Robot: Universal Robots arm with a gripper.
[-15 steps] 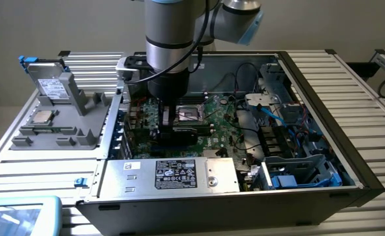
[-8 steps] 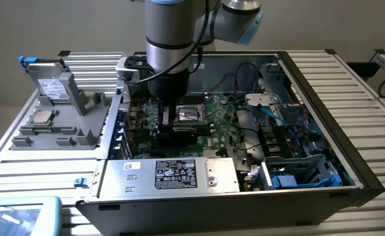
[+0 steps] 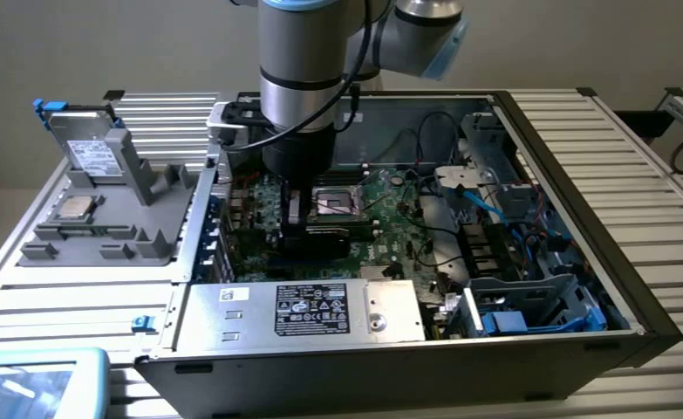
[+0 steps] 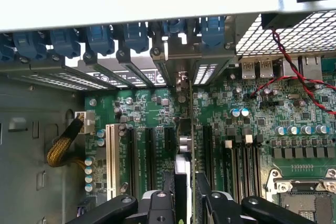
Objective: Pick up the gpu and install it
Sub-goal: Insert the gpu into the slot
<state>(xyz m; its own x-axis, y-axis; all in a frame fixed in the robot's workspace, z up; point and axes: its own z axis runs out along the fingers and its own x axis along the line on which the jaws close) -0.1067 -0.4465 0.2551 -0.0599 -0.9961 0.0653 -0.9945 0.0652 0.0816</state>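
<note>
1. Robot arm (image 3: pixel 306 78): reaches straight down into the open computer case (image 3: pixel 574 166), with its black gripper (image 3: pixel 302 229) low over the green motherboard (image 3: pixel 406 223).

2. Gripper (image 4: pixel 185 203): fingers closed on the graphics card, one black finger (image 4: pixel 167 195) on each face of it.

3. Graphics card (image 4: pixel 185 145): held on edge between the fingers, standing upright over the row of expansion slots (image 4: pixel 149 153). Its silver bracket end (image 4: pixel 182 85) points toward the case's rear wall with the blue slot clips (image 4: pixel 136 35). In the exterior view the card shows as a dark shape below and to the right of the gripper's fingers. Whether its lower edge is seated in a slot cannot be told.

4. Motherboard: flat on the floor of the case. Processor socket (image 3: pixel 338 202) just to the exterior view's right of the gripper.

5. White slot (image 4: pixel 110 156): among the expansion slots, with a bundle of yellow wires (image 4: pixel 65 145) beside it.

6. Power supply (image 3: pixel 306 310): silver box with a black label, at the near side of the case.

7. Grey plastic holder (image 3: pixel 108 209): on the slatted table (image 3: pixel 655 201), outside the case at the exterior view's left, carrying a square silver processor chip (image 3: pixel 75 207).

8. Blue cables (image 3: pixel 487 205): on the case's right side in the exterior view, near the drive bays.
</note>
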